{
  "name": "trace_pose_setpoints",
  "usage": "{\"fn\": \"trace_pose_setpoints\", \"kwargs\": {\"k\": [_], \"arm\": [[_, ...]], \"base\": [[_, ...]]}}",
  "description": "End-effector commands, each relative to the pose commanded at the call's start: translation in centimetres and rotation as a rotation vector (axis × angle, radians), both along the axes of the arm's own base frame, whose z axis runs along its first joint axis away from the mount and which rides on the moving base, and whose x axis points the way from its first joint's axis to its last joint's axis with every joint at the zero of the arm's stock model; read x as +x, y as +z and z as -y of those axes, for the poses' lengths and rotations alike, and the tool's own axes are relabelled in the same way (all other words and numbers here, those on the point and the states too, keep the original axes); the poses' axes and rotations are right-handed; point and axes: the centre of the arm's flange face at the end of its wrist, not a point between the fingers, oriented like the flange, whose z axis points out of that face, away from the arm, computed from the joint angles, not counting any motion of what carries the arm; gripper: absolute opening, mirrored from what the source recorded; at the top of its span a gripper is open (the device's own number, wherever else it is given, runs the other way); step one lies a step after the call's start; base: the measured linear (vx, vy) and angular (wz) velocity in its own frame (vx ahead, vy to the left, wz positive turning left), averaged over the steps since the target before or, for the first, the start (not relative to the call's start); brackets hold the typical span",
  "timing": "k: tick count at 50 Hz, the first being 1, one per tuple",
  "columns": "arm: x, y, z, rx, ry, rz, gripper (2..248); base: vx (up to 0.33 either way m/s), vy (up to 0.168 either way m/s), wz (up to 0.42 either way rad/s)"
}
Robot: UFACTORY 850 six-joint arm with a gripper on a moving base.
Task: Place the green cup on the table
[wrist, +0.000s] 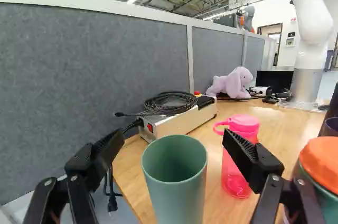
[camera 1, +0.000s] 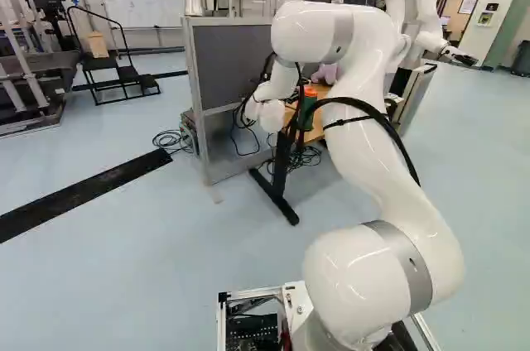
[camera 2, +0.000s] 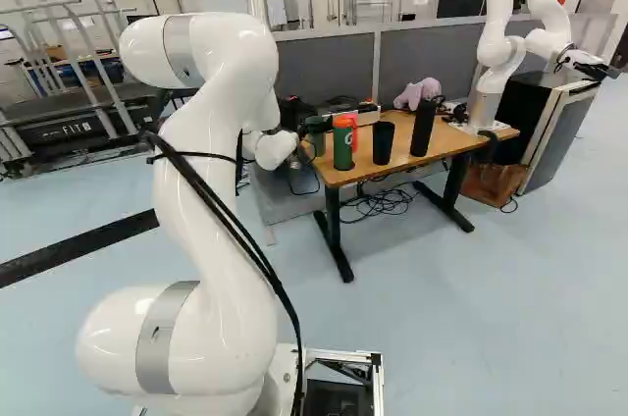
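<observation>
One green cup [wrist: 175,182] stands upright between the spread fingers of the tool [wrist: 173,143], touching neither, apparently on the counter [wrist: 274,126] near its edge – foot out of view – so placement is judged complete, only withdrawal outstanding.

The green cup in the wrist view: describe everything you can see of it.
The pale green, smooth cup is round and open-topped, narrowing slightly downward, with no handle or lid showing. It looks like plastic or coated metal. It stands upright near the edge of the wooden table, beside a pink bottle. The black gripper has its fingers open either side, apparently not touching it. The cup's base and inner floor are hidden.
</observation>
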Motion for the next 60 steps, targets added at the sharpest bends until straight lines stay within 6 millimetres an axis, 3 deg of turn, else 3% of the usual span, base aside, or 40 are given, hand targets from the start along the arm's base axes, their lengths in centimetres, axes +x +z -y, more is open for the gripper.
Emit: {"fn": "trace_pose_setpoints", "kwargs": {"k": [20, 33, 60], "arm": [[0.1, 2.3, 0.0, 0.004, 0.000, 0.036, 247], [-0.1, 2.7, -0.3, 0.004, 0.004, 0.040, 247], [-3.4, 3.4, -2.3, 0.001, 0.042, 0.012, 247]], "base": [[0.000, 0.000, 0.000], [0.000, 0.000, 0.000], [0.000, 0.000, 0.000]]}}
